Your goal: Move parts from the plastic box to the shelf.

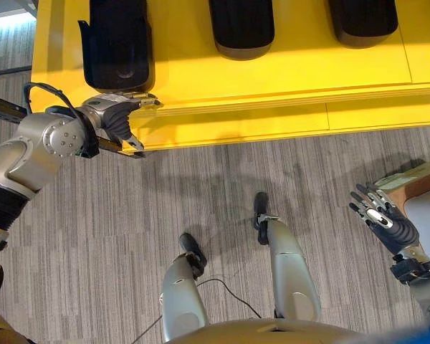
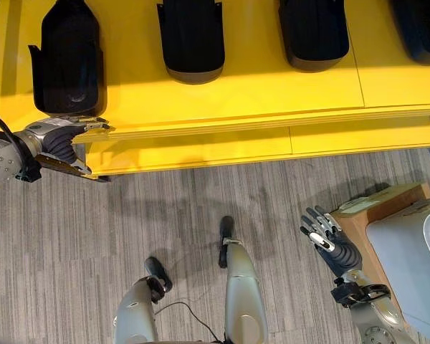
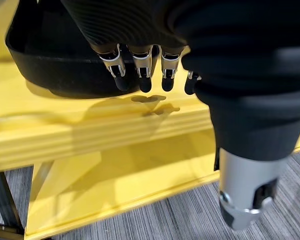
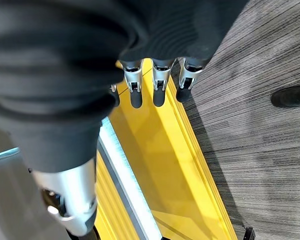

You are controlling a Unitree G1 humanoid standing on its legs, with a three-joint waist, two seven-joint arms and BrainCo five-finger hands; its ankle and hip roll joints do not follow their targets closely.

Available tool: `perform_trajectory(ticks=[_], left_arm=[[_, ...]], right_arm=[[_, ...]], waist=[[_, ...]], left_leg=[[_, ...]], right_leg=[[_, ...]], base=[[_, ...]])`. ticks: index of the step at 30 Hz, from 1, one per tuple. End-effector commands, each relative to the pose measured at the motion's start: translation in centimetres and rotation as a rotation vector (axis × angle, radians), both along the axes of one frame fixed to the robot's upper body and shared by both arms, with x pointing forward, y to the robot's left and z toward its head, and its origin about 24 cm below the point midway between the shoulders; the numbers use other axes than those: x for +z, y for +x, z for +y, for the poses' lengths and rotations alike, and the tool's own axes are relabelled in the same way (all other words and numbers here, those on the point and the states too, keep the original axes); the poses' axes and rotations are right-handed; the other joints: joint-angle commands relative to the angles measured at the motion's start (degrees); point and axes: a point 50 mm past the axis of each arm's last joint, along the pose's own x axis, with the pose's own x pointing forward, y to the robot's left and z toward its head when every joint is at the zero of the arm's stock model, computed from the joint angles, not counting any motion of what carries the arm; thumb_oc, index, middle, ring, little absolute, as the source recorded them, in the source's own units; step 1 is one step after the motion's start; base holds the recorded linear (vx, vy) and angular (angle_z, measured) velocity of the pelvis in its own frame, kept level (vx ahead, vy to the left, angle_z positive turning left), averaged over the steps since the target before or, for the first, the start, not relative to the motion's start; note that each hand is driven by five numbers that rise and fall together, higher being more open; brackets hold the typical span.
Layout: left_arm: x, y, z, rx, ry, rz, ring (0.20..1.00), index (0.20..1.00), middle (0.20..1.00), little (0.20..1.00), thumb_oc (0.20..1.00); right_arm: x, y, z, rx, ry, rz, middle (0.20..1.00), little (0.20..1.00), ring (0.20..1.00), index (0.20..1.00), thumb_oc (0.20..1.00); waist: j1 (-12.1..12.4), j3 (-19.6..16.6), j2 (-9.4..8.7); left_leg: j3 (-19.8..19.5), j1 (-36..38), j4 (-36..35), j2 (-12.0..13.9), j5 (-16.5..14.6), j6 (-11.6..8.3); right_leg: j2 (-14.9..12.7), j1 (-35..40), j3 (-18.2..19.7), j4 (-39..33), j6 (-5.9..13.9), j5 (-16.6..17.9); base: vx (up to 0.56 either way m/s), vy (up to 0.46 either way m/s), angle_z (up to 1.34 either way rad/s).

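Yellow shelf (image 1: 287,79) runs across the far side, w/ black moulded parts lined up on its top level: one at the robot's far left (image 2: 68,57), then a second (image 2: 193,39), a third (image 2: 314,32), and part of a fourth at the rt edge (image 2: 423,29). Left hand (image 1: 118,122) is at the shelf's front edge, just below the leftmost part; in the left wrist view its fingers (image 3: 142,70) hang straight and relaxed, spread a little, tips just in front of that part's rim (image 3: 55,82), not closed on anything. Can't tell if tips touch the part. Right hand (image 2: 330,240) is low on the robot's rt, over grey carpet floor (image 1: 201,186), fingers straight and apart, holding nothing. Just beside it: a brown cardboard-looking box (image 2: 376,211) and a grey plastic box (image 2: 408,265); contents of the box not visible.
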Motion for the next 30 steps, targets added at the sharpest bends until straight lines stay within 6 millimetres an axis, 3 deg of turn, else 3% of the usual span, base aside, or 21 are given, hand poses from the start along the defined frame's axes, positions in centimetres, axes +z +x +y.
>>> perform_trajectory(ticks=[1, 30], left_arm=[[2.4, -0.8, 1.0, 0.024, 0.005, -0.046, 1.0, 1.0, 1.0, 1.0, 1.0], [5.0, 1.4, 3.3, 0.17, 0.03, -0.059, 1.0, 1.0, 1.0, 1.0, 1.0]], right_arm=[[0.7, -1.6, -0.1, 0.016, 0.009, -0.016, 1.0, 1.0, 1.0, 1.0, 1.0], [-0.2, -2.4, -0.1, 0.05, 0.039, 0.044, 1.0, 1.0, 1.0, 1.0, 1.0]], waist=[[-0.4, -2.5, 0.15], [-1.1, -3.8, 0.52]], left_leg=[[-7.1, -4.7, -2.5, 7.8, 8.8, -5.23], [-6.9, -5.5, -1.8, 8.2, 9.1, -5.37]], right_leg=[[-7.8, 4.9, 4.4, -4.8, 11.84, 8.8], [-7.7, 4.2, 4.6, -4.1, 12.05, 9.1]], base=[[0.0, 0.0, 0.0], [0.0, 0.0, 0.0]])
